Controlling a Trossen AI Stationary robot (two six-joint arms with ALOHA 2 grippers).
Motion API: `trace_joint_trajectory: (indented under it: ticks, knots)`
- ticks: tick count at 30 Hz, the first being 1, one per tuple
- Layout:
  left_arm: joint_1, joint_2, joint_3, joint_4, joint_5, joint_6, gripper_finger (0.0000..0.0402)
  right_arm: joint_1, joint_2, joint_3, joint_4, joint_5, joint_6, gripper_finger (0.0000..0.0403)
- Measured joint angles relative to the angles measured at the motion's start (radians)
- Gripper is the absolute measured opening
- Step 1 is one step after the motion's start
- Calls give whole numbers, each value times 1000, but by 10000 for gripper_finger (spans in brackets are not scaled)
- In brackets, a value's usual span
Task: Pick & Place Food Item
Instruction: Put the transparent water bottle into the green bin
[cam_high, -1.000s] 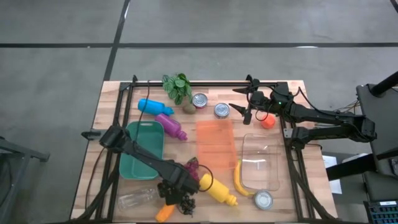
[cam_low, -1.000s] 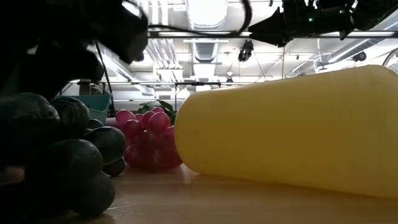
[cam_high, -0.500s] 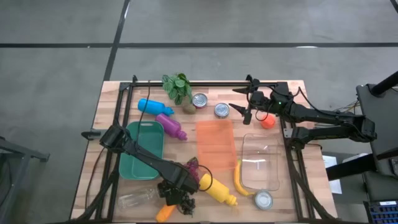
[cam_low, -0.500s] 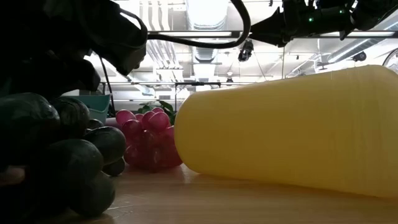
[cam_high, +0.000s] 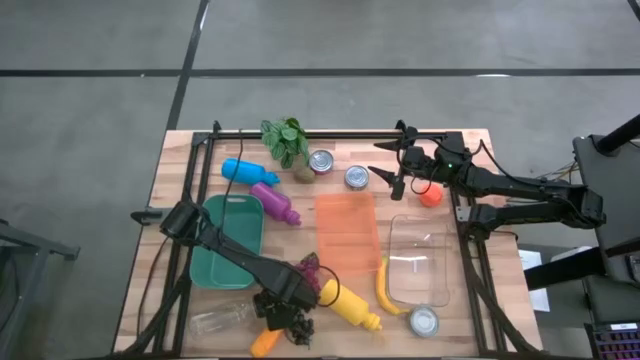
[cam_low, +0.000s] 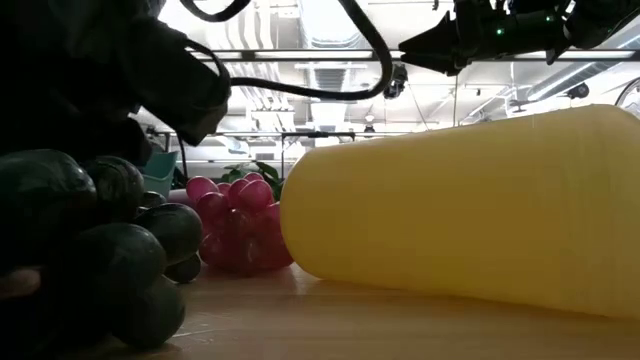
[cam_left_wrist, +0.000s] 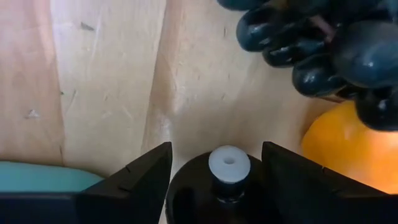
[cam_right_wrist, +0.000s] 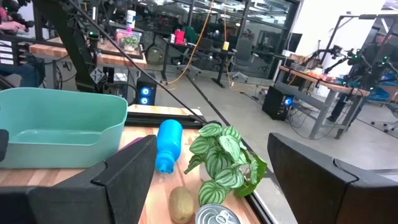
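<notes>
A robotics lab or workshop is showing here: other wooden-topped benches on black metal frames (cam_right_wrist: 81, 53) are standing across a grey concrete floor (cam_high: 420, 35), with long ceiling light strips (cam_low: 330, 20) glowing and cables trailing between workstations.

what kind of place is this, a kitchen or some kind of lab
Most likely a robotics lab or workshop, not a kitchen. Beyond the wooden table, the right wrist view shows more workbenches strung with cables, and the low view shows an industrial ceiling with exposed ducts.
</notes>
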Motion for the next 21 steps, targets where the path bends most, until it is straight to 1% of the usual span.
trace_joint_trajectory:
  ticks: [6,9,12,21]
  knots:
    - [0,0,-13,5,3,-2,251,0,0,0,0,0,0,305]
    - [0,0,-14,5,3,-2,240,0,0,0,0,0,0,305]
    - [0,0,-14,9,3,-1,213,0,0,0,0,0,0,305]
    - [0,0,-14,16,10,2,113,0,0,0,0,0,0,305]
